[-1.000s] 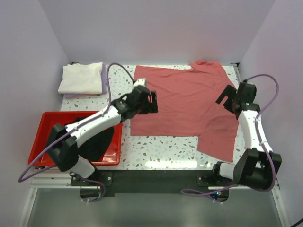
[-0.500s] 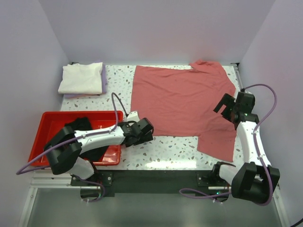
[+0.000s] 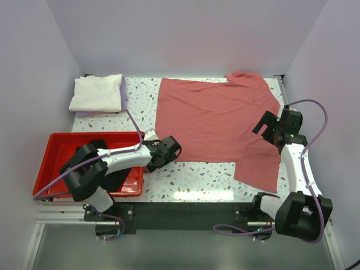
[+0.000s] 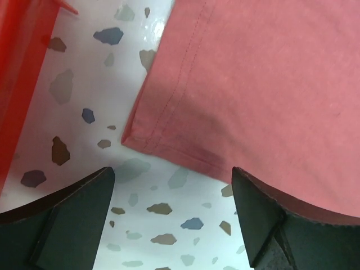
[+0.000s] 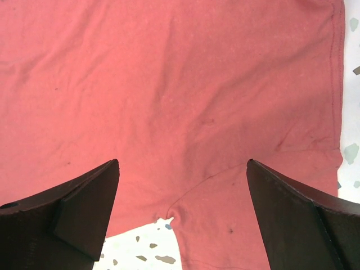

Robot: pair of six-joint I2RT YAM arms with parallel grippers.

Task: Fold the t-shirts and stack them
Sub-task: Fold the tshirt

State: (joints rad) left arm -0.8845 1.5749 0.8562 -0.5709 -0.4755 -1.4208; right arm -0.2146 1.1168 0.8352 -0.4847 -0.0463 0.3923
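Note:
A dusty-red t-shirt lies spread flat over the middle and right of the table. My left gripper is low at the shirt's near-left hem corner, open, with only bare table between its fingers. My right gripper hovers open over the shirt's right side. Its fingers straddle the notch where the sleeve meets the body. A folded cream-white t-shirt lies on a pale lavender one at the back left. Black cloth lies in the tray, partly hidden by the left arm.
A rigid red tray sits at the near left; its wall is close to the left of my left gripper. Lavender walls close in the table on three sides. The right sleeve hangs toward the near right edge.
My left arm has swung from the shirt's left edge down to its near-left hem corner. The right gripper has come slightly nearer over the shirt's right side.

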